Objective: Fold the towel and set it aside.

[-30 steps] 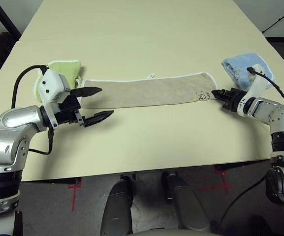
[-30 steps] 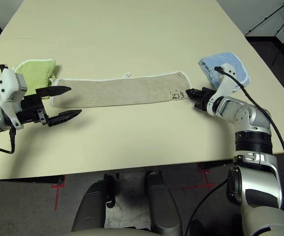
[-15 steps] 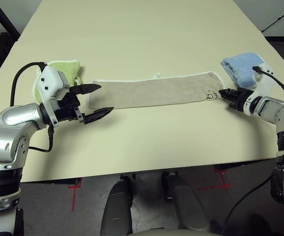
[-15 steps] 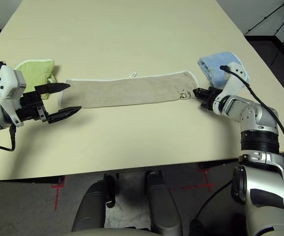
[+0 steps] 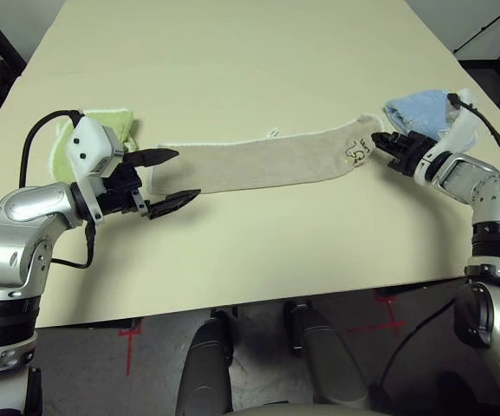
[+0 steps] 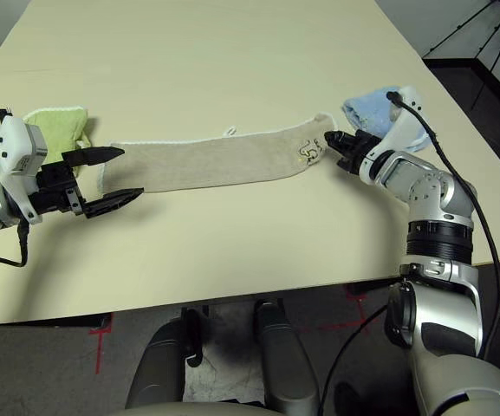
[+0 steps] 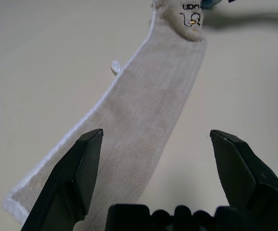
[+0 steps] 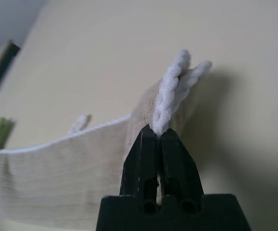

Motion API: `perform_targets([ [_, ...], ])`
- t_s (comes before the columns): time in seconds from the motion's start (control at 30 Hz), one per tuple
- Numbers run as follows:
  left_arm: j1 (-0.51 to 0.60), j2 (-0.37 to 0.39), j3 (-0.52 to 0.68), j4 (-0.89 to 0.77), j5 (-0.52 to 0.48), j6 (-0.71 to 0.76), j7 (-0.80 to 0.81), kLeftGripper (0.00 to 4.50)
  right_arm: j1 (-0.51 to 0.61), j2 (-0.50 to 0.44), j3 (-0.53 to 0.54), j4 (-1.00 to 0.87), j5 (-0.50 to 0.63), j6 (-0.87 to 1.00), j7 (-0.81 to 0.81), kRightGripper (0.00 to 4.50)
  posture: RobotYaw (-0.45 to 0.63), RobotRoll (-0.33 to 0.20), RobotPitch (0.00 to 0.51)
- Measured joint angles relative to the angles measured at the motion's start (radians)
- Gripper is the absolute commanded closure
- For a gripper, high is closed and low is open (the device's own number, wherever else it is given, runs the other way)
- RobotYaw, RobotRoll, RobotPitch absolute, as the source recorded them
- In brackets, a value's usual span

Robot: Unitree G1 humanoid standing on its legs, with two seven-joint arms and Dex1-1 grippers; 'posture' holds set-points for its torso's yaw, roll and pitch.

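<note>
Right gripper (image 5: 379, 143) pinched the towel (image 5: 267, 162) end, lifted off the table (image 5: 258, 61); left gripper (image 5: 173, 179) gaped wide beside the other end.

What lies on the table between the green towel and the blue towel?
The beige towel stretches between the green towel and blue towel, seen in both eye views.
</note>
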Motion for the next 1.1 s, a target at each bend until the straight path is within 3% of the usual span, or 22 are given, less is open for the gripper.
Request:
perform_targets([
  [0.5, 0.006, -0.001, 0.000, 0.000, 0.001, -0.001, 0.006, 0.00, -0.001, 0.083, 0.004, -0.108, 0.121, 0.105, -0.018, 4.47, -0.12, 0.000, 0.213],
  [1.1, 0.043, -0.001, 0.000, -0.026, 0.001, -0.006, 0.031, 0.00, -0.005, 0.153, 0.106, -0.107, 0.122, 0.120, 0.018, 4.47, -0.08, 0.000, 0.203],
])
